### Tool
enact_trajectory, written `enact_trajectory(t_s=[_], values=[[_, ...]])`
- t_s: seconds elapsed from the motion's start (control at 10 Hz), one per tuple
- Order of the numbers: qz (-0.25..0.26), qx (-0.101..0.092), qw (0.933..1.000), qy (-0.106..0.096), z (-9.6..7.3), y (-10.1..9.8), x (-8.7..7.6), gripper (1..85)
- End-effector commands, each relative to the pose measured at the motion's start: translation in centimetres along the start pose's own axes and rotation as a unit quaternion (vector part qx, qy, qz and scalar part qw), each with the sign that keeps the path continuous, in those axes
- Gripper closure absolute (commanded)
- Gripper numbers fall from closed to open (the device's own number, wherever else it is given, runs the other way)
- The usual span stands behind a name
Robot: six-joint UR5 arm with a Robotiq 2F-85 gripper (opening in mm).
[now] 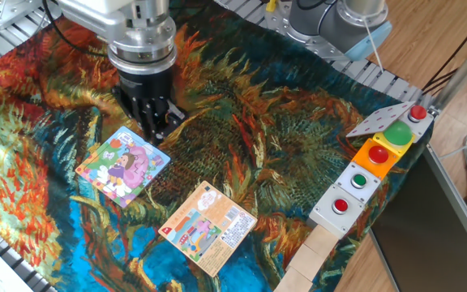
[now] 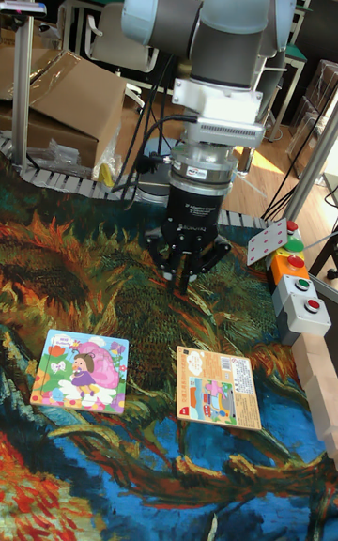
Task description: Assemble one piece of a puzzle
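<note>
The puzzle (image 1: 124, 165) lies flat on the painted cloth at the front left, a square cartoon board with a girl in purple and pink; the tall fixed view shows the puzzle (image 2: 80, 370) at the lower left. My gripper (image 1: 154, 126) points straight down just behind the board's far right corner, well above the cloth. In the tall fixed view the gripper (image 2: 180, 285) has its fingers drawn close together. The piece does not show in either view; I cannot tell whether it sits between the fingertips.
An orange-peach printed card (image 1: 209, 227) lies right of the puzzle, also seen as the card (image 2: 218, 388). A button box (image 1: 375, 166) with red and green buttons stands at the right edge. Wooden blocks (image 1: 310, 259) line the front right. A cardboard box (image 2: 66, 104) sits behind the table.
</note>
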State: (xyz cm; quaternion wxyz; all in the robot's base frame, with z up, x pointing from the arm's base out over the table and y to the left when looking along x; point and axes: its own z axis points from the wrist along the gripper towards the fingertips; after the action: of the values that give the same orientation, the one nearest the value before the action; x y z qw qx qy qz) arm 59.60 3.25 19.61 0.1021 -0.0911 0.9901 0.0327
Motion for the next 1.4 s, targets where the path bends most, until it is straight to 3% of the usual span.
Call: enact_trajectory(t_s=[0.0, 0.1, 0.3, 0.4, 0.5, 0.7, 0.9, 1.0, 1.1, 1.2, 1.3], values=[[-0.125, -0.001, 0.9921, -0.004, -0.8, 0.7, -0.5, 84.3], [-0.127, -0.003, 0.9914, 0.029, -0.9, 0.7, 1.2, 84.3], [-0.128, 0.024, 0.9912, 0.022, -0.6, -0.6, 0.5, 84.3], [-0.166, 0.034, 0.9854, 0.012, -0.7, -1.1, 0.0, 84.3], [-0.204, 0.029, 0.9786, -0.005, -0.7, -0.5, -0.9, 84.3], [-0.16, 0.0, 0.9867, -0.03, -1.0, 1.2, -2.0, 84.3], [-0.107, -0.065, 0.9913, -0.04, -1.6, 3.6, -2.4, 84.3], [-0.139, -0.072, 0.9866, -0.047, -1.9, 3.5, -2.6, 84.3], [-0.169, -0.053, 0.9837, -0.033, -1.8, 2.5, -1.9, 84.3], [-0.198, -0.02, 0.98, -0.008, -1.6, 0.6, -0.9, 84.3], [-0.231, -0.002, 0.973, 0.0, -1.6, -0.4, -0.7, 84.3]])
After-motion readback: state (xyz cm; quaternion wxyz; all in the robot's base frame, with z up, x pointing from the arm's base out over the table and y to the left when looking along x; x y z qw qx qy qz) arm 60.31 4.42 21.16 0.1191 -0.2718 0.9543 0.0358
